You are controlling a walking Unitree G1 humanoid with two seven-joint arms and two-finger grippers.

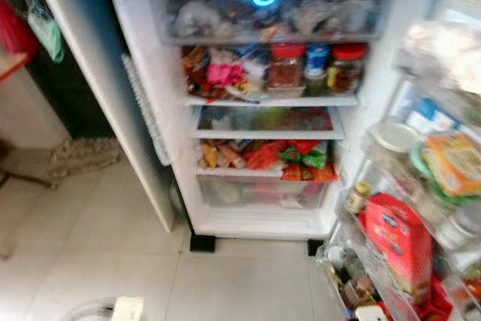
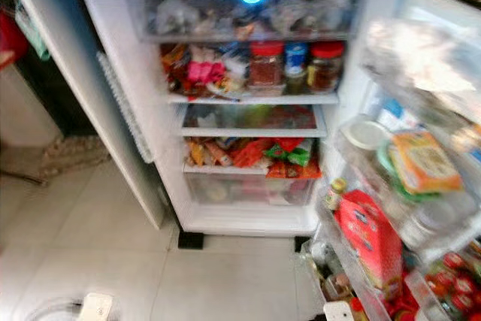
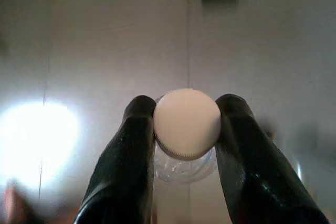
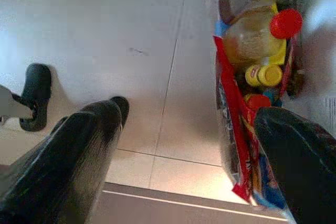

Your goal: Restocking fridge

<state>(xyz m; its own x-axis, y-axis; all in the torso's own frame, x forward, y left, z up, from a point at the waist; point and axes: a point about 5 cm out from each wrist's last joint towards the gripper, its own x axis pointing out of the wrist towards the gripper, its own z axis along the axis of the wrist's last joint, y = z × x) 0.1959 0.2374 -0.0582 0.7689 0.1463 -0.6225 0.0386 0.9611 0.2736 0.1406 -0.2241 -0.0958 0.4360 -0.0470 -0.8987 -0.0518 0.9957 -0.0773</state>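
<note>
Left end effector (image 3: 187, 129) clamps a capped bottle (image 3: 187, 124); right end effector (image 4: 184, 156) spread wide.

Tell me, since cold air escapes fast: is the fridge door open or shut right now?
Open. The door is swung wide on the right, its racks facing out, and the fridge shelves are fully exposed.

Head cameras looking forward and down into the open fridge (image 1: 263, 110) from close by, both sharing its shelves and door rack (image 2: 391, 208), left wrist camera aimed down along its fingers at pale floor (image 3: 105, 35), right wrist camera close above floor tiles beside the door's bottles (image 4: 257, 35)
</note>
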